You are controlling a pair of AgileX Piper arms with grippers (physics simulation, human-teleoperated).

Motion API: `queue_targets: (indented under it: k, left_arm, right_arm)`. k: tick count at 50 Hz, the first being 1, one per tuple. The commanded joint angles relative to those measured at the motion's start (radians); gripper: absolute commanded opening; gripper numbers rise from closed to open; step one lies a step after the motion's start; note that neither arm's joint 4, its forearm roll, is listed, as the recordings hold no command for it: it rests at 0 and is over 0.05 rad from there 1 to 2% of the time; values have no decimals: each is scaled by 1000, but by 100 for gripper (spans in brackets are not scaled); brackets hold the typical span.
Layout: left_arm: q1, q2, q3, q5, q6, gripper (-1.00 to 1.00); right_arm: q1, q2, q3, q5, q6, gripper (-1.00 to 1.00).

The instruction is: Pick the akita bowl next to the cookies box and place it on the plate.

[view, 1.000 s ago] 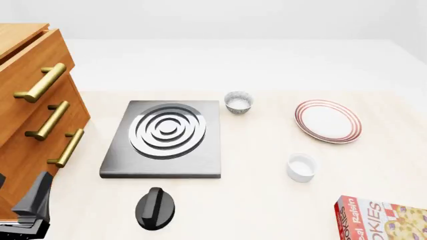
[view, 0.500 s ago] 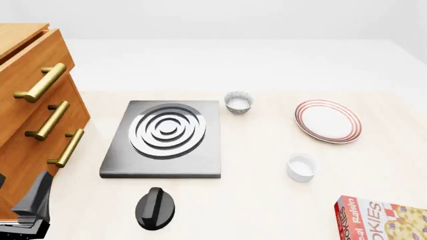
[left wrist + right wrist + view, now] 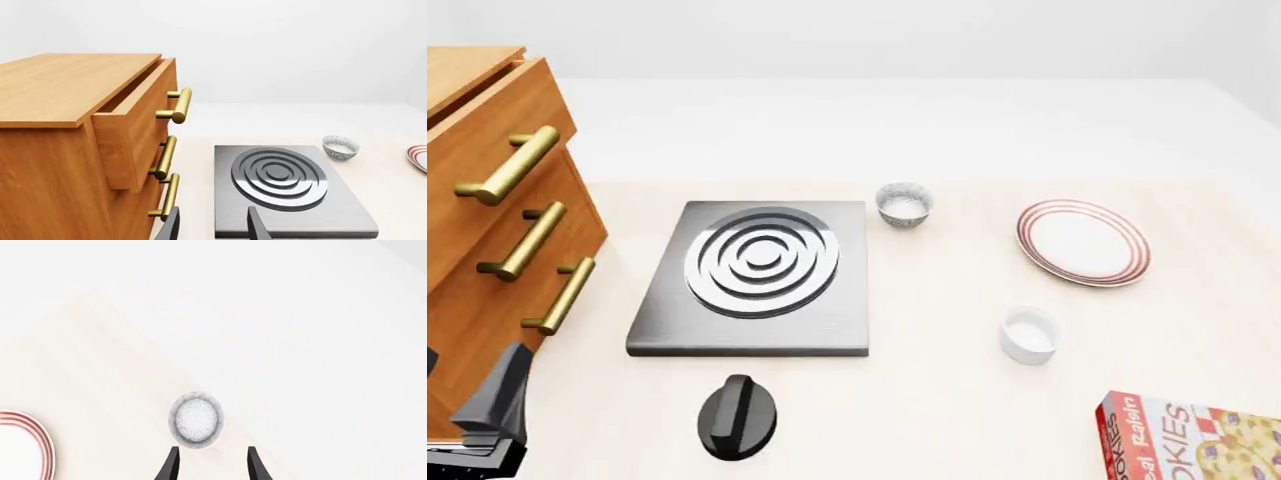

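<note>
The akita bowl point(image 3: 904, 205), speckled grey outside and white inside, stands just past the stove's far right corner; it also shows as akita bowl point(image 3: 340, 147) and akita bowl point(image 3: 195, 420). The plate point(image 3: 1082, 241) with reddish rings lies to its right. The cookies box point(image 3: 1194, 440) lies at the front right corner, far from that bowl. My right gripper point(image 3: 212, 467) is open and empty, with the bowl just beyond its fingertips. My left gripper point(image 3: 212, 230) is open and empty at the front left, near the drawers.
A plain white cup point(image 3: 1030, 335) stands between the plate and the cookies box. A grey stove burner point(image 3: 757, 275) sits mid-table with a black knob point(image 3: 737, 416) in front. A wooden cabinet point(image 3: 494, 230) with brass handles and a part-open top drawer fills the left.
</note>
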Motion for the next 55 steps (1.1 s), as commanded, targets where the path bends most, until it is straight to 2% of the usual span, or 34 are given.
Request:
queue_targets:
  k: [1, 11, 26, 43, 55]
  left_arm:
    - [0, 0, 0, 0, 0, 100]
    - [0, 0, 0, 0, 0, 100]
    - [0, 0, 0, 0, 0, 100]
    - [0, 0, 0, 0, 0, 100]
    - [0, 0, 0, 0, 0, 100]
  right_arm:
    - [-3, 80, -53, -4, -4, 100]
    - [-5, 146, -57, -43, -7, 100]
    - [-21, 263, -60, -114, -45, 100]
    - [-34, 371, -19, -204, -71, 100]
    - [-29, 401, -3, -232, -82, 100]
